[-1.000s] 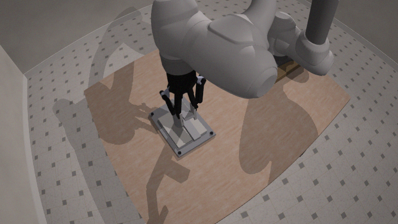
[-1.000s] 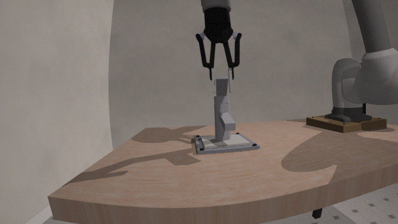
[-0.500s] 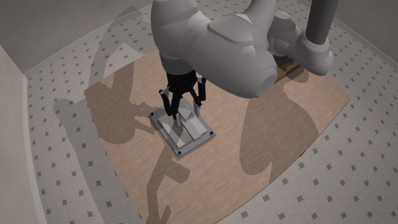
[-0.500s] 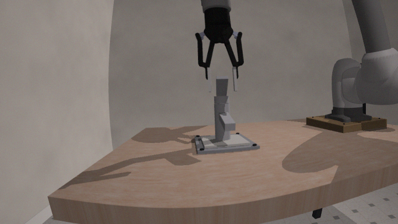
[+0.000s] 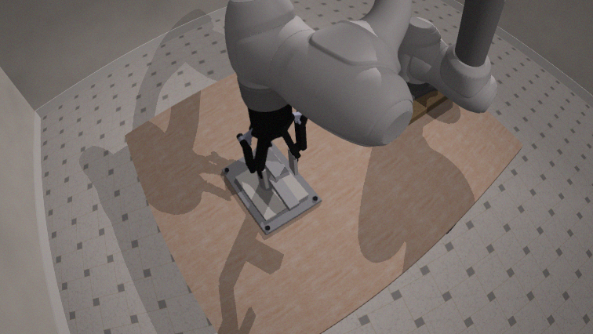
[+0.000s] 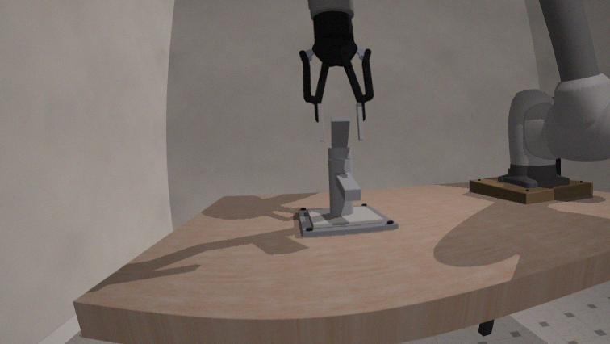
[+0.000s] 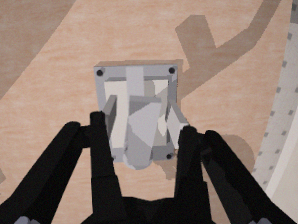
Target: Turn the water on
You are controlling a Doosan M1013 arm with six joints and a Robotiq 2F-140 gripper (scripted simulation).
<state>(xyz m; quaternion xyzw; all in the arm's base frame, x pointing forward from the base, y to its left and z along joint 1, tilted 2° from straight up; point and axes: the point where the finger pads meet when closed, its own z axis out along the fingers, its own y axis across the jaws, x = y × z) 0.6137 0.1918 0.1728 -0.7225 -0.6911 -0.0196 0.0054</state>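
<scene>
The grey tap [image 6: 340, 187] stands on a grey baseplate [image 6: 346, 220] near the middle of the wooden table. Its lever [image 6: 340, 132] points straight up above the tap body, and the spout [image 6: 350, 187] sticks out to the front right. My gripper [image 6: 340, 131] hangs directly above the tap, pointing down. Its fingers are apart, one on each side of the lever's top, with a gap on both sides. It holds nothing. From above, the gripper [image 5: 274, 165] covers part of the tap [image 5: 271, 185]. The wrist view shows the tap [image 7: 136, 129] between the fingers.
My arm's base [image 6: 531, 187] sits on a dark wooden block at the table's far right corner. The table's curved front edge [image 6: 298, 316] is close to the camera. Walls stand behind and to the left of the table.
</scene>
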